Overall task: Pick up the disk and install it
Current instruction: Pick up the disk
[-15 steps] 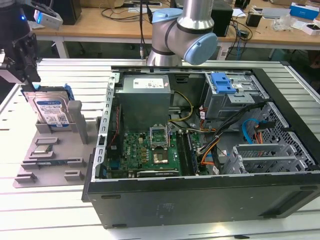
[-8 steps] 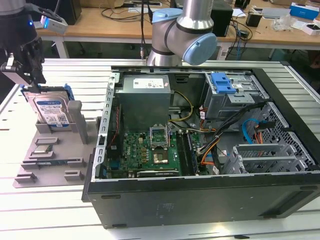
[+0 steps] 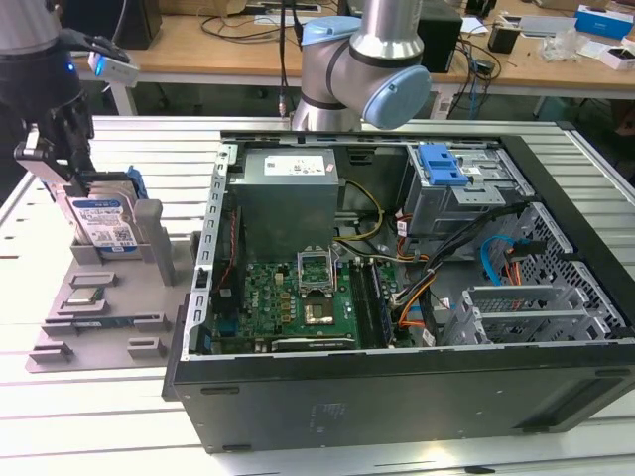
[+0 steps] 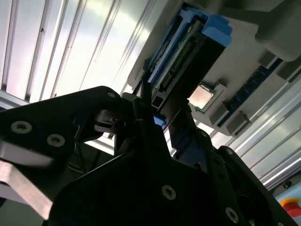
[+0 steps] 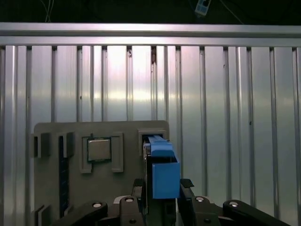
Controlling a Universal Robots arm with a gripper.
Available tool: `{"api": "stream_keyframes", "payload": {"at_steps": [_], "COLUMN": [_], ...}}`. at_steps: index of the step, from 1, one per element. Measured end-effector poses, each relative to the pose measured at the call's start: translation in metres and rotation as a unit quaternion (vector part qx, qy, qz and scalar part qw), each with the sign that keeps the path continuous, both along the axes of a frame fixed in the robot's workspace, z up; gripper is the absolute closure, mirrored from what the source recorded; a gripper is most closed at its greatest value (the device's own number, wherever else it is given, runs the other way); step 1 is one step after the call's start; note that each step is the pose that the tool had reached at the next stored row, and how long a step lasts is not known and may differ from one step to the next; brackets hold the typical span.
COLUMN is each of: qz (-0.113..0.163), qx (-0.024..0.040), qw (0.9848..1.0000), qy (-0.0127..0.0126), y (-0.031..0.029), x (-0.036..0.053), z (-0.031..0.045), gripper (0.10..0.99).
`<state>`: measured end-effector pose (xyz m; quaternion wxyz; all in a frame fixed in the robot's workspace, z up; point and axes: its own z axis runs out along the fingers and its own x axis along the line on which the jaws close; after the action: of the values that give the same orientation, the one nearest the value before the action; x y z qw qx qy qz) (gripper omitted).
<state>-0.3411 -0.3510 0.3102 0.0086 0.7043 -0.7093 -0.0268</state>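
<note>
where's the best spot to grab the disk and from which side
Probably pinch the disk across its two broad flat faces near the top edge, coming straight down from above. It stands on edge in the gray holder, so only its upper part is free.

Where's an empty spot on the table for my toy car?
Bare table lies in front of the gray holder, and a thin strip runs along the near wall of the computer case. The holder, with the disk and chip, is crowded; so is the case's inside.
</note>
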Motion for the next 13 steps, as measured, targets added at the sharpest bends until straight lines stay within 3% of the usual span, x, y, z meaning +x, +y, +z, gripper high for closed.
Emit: {"api": "stream_keyframes", "payload": {"at_steps": [7,13], "qz": [0.004,0.005], "qx": [0.0,0.0], "qw": [1.0,1.0], "qy": [0.0,0.0001], "y": [0.0,0.0], "x": [0.0005,0.0005], "z": [-0.0148,-0.0164], "gripper": [0.667,0.667]}}
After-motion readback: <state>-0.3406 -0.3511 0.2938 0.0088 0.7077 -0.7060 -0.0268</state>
